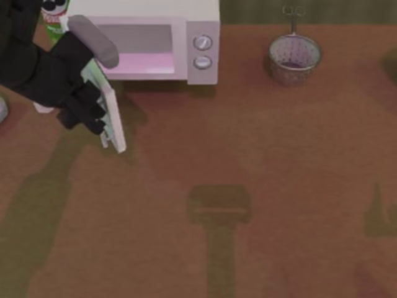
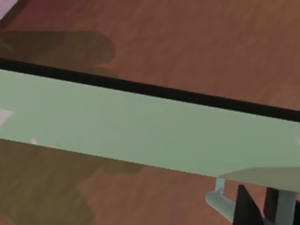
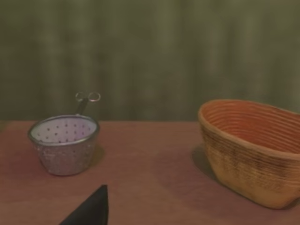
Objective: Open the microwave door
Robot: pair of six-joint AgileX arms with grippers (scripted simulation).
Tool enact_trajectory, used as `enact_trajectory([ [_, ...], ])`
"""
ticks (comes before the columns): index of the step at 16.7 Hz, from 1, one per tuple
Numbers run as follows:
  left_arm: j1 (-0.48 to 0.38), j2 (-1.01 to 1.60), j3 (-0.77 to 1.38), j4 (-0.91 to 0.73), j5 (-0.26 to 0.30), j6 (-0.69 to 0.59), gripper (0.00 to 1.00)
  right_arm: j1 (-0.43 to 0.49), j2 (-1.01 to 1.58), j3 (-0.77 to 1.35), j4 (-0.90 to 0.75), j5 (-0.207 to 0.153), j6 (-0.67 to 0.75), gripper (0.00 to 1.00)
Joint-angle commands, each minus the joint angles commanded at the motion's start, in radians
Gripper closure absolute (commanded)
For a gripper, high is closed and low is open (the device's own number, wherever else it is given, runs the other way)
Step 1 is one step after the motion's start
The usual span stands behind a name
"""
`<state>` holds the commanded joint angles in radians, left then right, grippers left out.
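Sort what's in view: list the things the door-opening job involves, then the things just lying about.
Job: microwave; microwave door, swung wide open; left gripper at the door's handle edge.

Lying about: metal strainer, wicker basket, green bottle behind the left arm.

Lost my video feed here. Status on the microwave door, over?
Left gripper at the microwave door, fingers by its handle. Door swung wide open from the microwave, pink interior showing. Right arm parked off the table's right. Nothing in the way.

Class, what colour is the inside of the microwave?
Pink, clearest in the top view: microwave.
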<state>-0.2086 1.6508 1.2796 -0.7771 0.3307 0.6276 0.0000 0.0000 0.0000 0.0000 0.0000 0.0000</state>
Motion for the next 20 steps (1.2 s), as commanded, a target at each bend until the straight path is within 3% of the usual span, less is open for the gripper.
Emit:
enact_trajectory([
  [13,-0.001,0.004,-0.002,-0.002,0.003,0.003,1.00,0.000,0.000,0.000,0.000,0.000,0.000,0.00],
  [20,0.066,0.012,0.017,-0.070,0.060,0.168,1.00,0.000,0.000,0.000,0.000,0.000,0.000,0.00],
])
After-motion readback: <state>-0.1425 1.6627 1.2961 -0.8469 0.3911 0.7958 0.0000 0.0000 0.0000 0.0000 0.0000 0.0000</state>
